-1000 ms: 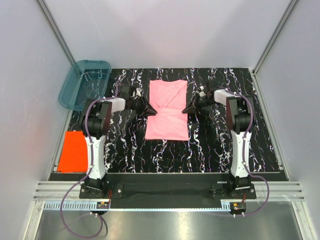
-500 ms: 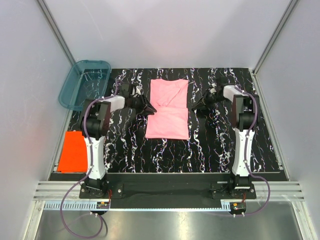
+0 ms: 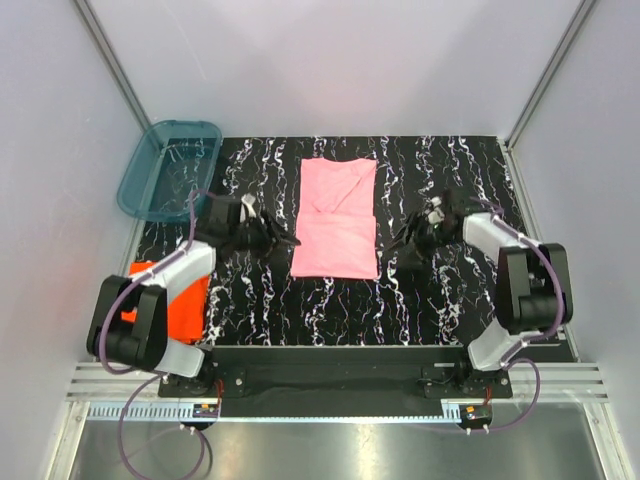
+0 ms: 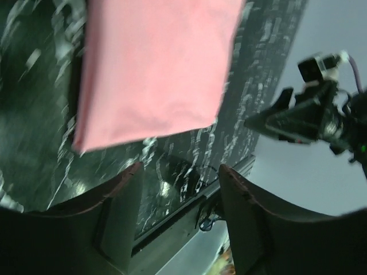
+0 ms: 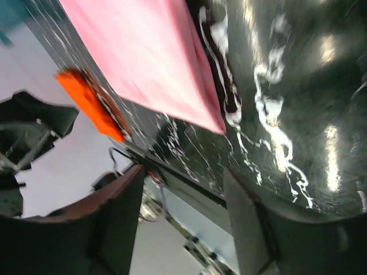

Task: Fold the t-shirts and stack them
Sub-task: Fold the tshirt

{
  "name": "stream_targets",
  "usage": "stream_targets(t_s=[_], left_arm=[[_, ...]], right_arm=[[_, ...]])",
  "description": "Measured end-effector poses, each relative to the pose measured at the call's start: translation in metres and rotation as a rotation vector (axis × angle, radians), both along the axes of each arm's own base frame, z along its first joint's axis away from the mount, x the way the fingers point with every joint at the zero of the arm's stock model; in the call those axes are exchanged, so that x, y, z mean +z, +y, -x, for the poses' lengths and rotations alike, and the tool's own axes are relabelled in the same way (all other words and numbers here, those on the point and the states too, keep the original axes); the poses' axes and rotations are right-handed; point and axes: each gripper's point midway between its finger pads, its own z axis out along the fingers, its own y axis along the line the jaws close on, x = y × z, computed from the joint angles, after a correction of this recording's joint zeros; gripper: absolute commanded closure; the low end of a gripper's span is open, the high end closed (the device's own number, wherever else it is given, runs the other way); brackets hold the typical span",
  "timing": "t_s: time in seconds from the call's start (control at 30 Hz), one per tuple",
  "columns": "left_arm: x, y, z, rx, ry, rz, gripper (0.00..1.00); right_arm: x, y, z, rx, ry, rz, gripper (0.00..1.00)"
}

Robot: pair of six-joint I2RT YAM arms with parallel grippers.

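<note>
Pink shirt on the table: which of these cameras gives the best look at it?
The top external view: the whole pink shirt shows, flat and uncovered. Both wrist views catch only a blurred part of it, cut off at the frame's edge.

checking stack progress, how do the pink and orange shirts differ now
The pink shirt lies centred on the table, folded into a long rectangle; the orange shirt sits at the near left edge, partly hidden by the left arm. Pink is pale, orange vivid. Both lie flat, unheld, not yet stacked.
</note>
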Motion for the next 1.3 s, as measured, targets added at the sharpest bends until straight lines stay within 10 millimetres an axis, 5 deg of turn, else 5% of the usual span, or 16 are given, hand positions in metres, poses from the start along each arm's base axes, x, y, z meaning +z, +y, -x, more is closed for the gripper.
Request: stream_targets(t_s=[0.17,0.3,0.6,1.03,1.3], left_arm=[[-0.055,0.003,0.056,0.142,0.206,-0.004,0.34],[-0.074,-0.002,0.07,0.209,0.272,-0.006,0.35],[-0.095,0.009,0.064,0.451,0.335,0.097,0.47],[-0.098,0.021,0.035,0.657,0.335,0.122,0.55],[-0.099,0.016,0.022,0.67,0.353,0.097,0.49]], right_arm=[[-0.03,0.044,0.076,0.054,0.069,-0.014,0.25],[-0.05,0.05,0.102,-0.022,0.1,-0.032,0.23],[-0.056,0.049,0.076,-0.207,0.026,-0.082,0.41],[-0.062,0.047,0.049,-0.366,-0.008,-0.096,0.49],[-0.063,0.045,0.043,-0.41,0.0,-0.091,0.49]])
